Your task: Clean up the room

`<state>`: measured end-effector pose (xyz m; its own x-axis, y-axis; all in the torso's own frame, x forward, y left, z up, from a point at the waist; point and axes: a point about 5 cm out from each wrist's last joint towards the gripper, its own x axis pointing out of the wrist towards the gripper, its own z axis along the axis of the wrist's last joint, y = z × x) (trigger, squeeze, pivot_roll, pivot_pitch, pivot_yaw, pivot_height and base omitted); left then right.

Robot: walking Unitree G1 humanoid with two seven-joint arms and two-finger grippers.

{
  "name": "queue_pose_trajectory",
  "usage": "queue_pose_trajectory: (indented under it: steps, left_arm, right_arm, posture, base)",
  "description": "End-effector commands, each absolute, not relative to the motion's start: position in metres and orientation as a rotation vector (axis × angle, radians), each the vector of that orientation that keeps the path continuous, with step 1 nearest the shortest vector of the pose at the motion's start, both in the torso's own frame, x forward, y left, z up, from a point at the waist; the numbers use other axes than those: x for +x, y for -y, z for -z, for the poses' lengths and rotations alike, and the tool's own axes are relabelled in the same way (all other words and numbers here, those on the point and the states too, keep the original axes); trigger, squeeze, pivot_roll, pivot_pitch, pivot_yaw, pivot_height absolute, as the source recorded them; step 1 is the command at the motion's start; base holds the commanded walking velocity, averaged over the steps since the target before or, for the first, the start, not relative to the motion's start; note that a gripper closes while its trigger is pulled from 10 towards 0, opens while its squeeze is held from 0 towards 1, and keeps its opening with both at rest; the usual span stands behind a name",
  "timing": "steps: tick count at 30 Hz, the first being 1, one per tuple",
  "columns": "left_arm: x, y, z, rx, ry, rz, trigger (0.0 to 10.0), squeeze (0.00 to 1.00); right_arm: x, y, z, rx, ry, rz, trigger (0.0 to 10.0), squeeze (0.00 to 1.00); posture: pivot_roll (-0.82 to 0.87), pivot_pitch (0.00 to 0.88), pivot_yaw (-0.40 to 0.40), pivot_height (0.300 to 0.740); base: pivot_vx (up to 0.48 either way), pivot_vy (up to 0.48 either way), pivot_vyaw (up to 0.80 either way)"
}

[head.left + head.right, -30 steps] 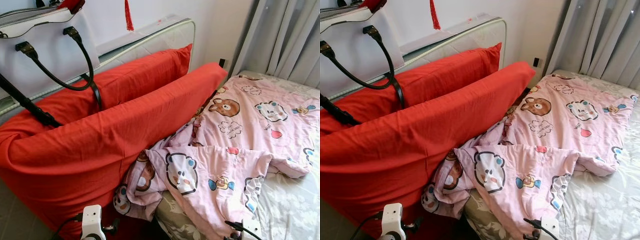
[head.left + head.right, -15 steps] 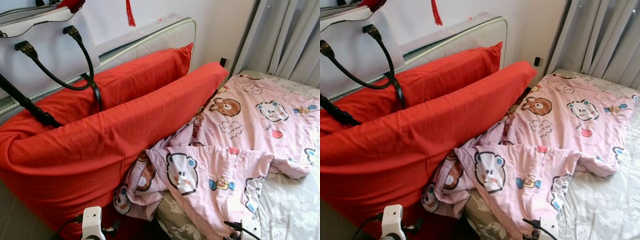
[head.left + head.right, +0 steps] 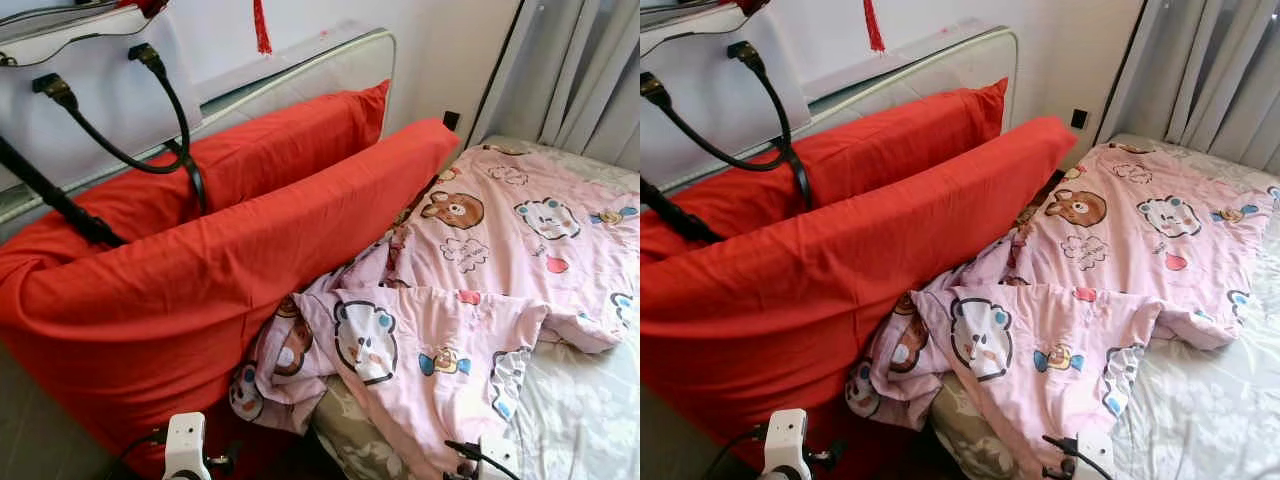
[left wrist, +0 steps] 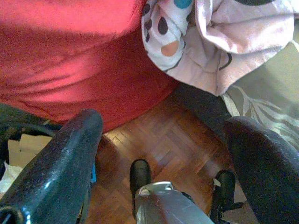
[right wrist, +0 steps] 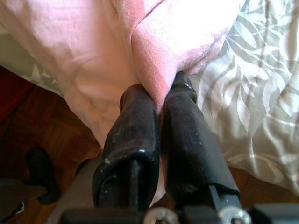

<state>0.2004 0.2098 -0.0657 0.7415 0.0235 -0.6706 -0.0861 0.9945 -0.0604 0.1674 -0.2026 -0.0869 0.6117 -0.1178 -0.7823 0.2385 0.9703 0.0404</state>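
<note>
A pink quilt [image 3: 470, 260] printed with cartoon bears lies crumpled across the bed, one corner hanging over the near edge. My right gripper [image 5: 159, 91] is shut on a fold of that quilt's [image 5: 173, 37] edge, low at the bedside. Beside the hanging corner of the quilt [image 4: 205, 51], my left gripper [image 4: 163, 121] is open and holds nothing, above the wooden floor [image 4: 159, 140]. One long red folded mattress leans against the headboard [image 3: 340, 70].
A white handbag [image 3: 90, 90] with black handles rests on top of the folded mattress at the left. The grey floral sheet [image 3: 580, 410] is bare at the lower right. Grey curtains [image 3: 590, 70] hang behind the bed. A red tassel [image 3: 262, 25] hangs on the wall.
The whole picture has shifted slightly, so the camera moved a little. The quilt, folded mattress and both arms stay as they were.
</note>
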Motion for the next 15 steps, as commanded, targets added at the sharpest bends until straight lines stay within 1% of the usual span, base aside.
queue_pose_trajectory:
  steps: [1, 7, 15]
  left_arm:
    - [0.1961, -0.2129, 0.0678, -0.075, -0.752, -0.06, 10.0, 0.0]
    - [0.1963, -0.2124, 0.0678, -0.076, -0.753, -0.057, 10.0, 0.0]
    - [0.1972, -0.2122, 0.0674, -0.077, -0.751, -0.055, 10.0, 0.0]
  right_arm:
    - [0.1656, 0.2016, 0.0878, 0.14, -0.896, 0.204, 10.0, 0.0]
    - [0.166, 0.2022, 0.0876, 0.138, -0.894, 0.209, 10.0, 0.0]
    - [0.1671, 0.2054, 0.086, 0.099, -0.873, 0.264, 10.0, 0.0]
  posture:
    - [-0.08, 0.0, 0.001, 0.74]
    - [-0.08, 0.0, 0.0, 0.74]
    - [-0.09, 0.0, 0.002, 0.74]
  base:
    - [-0.262, 0.0, 0.0]
    - [-0.264, 0.0, 0.0]
    - [-0.265, 0.0, 0.0]
